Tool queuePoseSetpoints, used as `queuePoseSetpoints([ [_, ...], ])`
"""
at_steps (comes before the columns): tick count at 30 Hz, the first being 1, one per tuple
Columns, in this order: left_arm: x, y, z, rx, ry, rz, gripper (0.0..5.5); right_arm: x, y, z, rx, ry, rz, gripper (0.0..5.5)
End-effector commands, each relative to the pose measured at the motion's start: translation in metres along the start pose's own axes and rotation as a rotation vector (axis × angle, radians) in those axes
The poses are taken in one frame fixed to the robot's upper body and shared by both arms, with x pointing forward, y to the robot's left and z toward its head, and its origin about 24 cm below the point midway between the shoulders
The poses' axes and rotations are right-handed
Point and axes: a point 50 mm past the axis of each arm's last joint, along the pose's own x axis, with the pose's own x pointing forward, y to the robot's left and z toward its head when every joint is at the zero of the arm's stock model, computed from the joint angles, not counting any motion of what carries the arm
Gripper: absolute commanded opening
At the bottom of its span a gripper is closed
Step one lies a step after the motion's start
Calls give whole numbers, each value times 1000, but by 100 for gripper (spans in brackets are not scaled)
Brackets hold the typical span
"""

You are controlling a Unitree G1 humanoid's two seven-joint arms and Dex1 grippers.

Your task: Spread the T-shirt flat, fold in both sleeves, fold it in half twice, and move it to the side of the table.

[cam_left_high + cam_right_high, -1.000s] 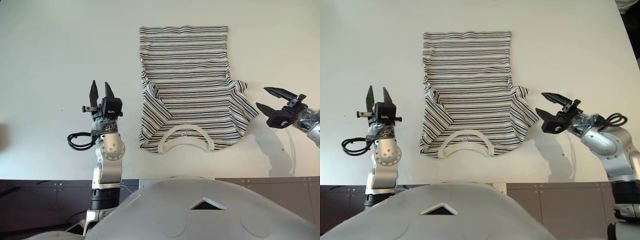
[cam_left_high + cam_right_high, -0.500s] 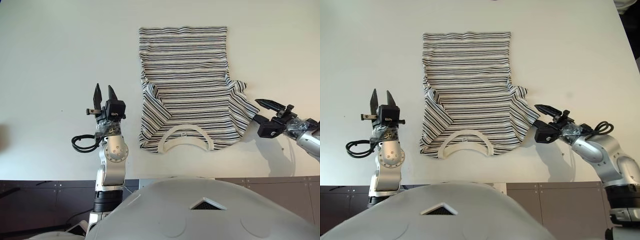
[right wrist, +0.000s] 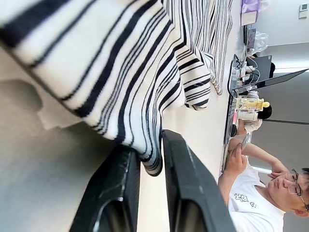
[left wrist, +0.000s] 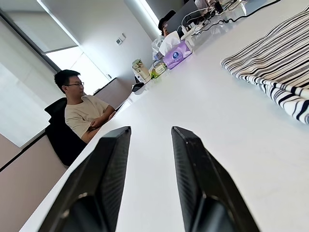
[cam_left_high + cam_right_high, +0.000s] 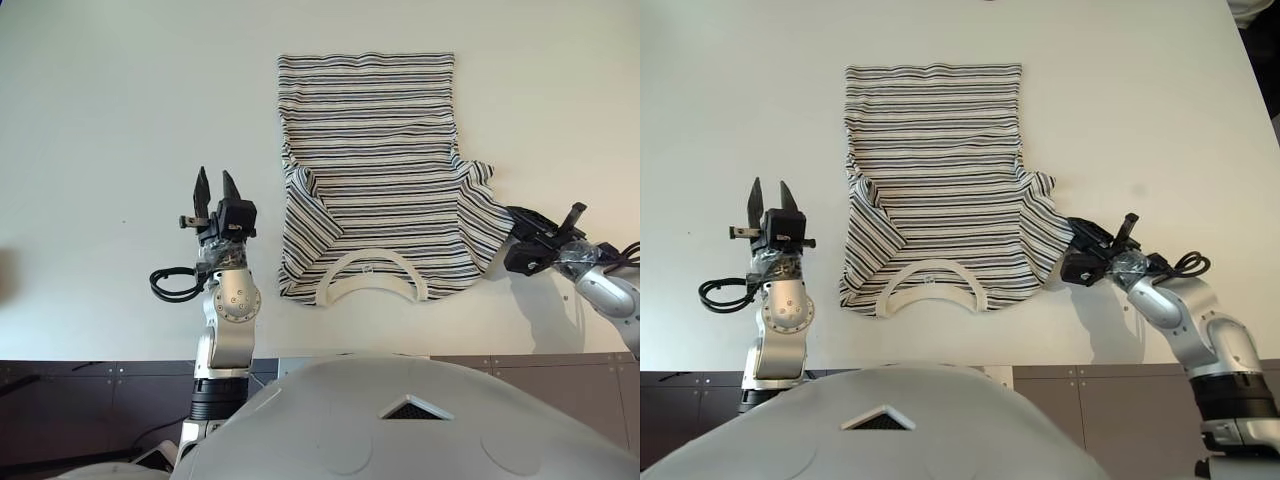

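T-shirt (image 5: 375, 170) lies flat mid-way across the smooth white table (image 5: 100, 120), its cream ribbed collar (image 5: 372, 272) nearest me. It is soft knit with thin dark stripes, rumpled at both sides. My right gripper (image 5: 1071, 250) looks clamped on the right sleeve (image 5: 485, 215) edge. My left gripper (image 5: 215, 181) stands spread apart, beside the shirt.

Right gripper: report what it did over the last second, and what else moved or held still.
The right gripper swept in from the right to the T-shirt and closed its fingers on the edge of the right sleeve. The left gripper drifted slightly toward the shirt, open as before. The T-shirt itself lies where it was.
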Motion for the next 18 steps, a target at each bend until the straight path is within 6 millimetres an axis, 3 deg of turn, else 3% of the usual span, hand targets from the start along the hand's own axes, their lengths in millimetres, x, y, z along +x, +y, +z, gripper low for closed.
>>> queuePoseSetpoints([
  [1, 2, -2, 0, 1, -4, -7, 157, -1, 10, 0, -12, 14, 40, 12],
  [5, 2, -4, 0, -3, -2, -7, 157, -3, 5, 0, -22, 5, -7, 12],
  [12, 1, -6, -2, -1, 3, -6, 157, -10, -23, 16, -55, -134, -162, 12],
  [18, 1, -6, -5, -4, 14, 0, 157, 3, -36, 32, -66, -211, -201, 12],
])
